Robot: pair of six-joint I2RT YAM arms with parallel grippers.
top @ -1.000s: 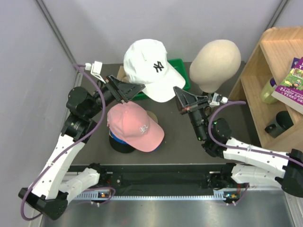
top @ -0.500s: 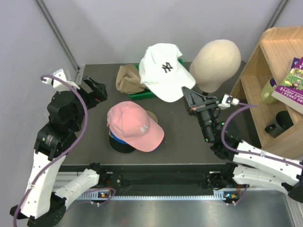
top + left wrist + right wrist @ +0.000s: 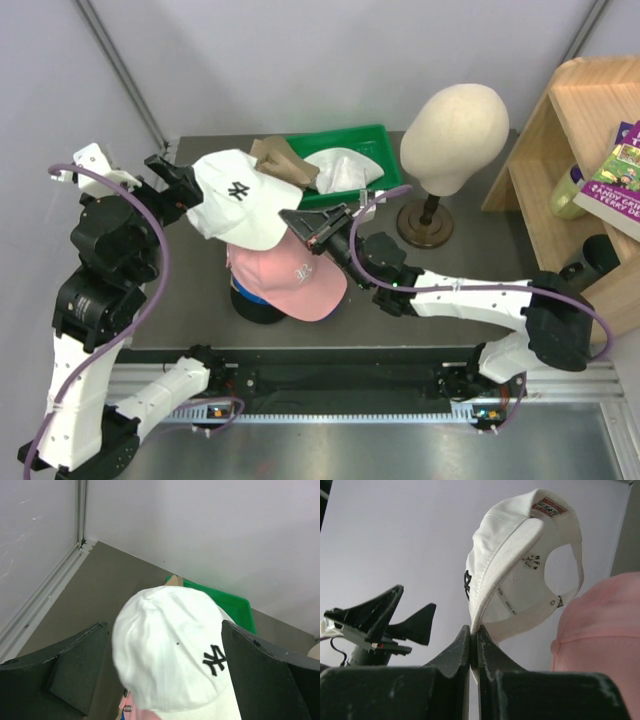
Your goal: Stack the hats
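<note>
My right gripper (image 3: 288, 217) is shut on the brim edge of the white cap with the dark logo (image 3: 235, 198) and holds it in the air above the pink cap (image 3: 288, 275). The right wrist view shows the brim pinched between the jaws of the right gripper (image 3: 474, 630), with the pink cap (image 3: 602, 630) to the right. The pink cap tops a pile with a blue and a black cap (image 3: 252, 303) under it. My left gripper (image 3: 172, 177) is open beside the white cap's left side. In the left wrist view the white cap (image 3: 170, 660) sits between its spread fingers (image 3: 75, 670).
A green tray (image 3: 372, 135) at the back holds a khaki-brown cap (image 3: 280, 160) and a white fabric piece (image 3: 345, 170). The cream mannequin head (image 3: 455, 125) stands on a round wooden base (image 3: 425, 225). A wooden shelf (image 3: 560, 150) with a book is on the right.
My right gripper has carried the white cap from beside the tray leftward and forward over the pink cap. My left arm drew back to the left and now flanks the cap.
</note>
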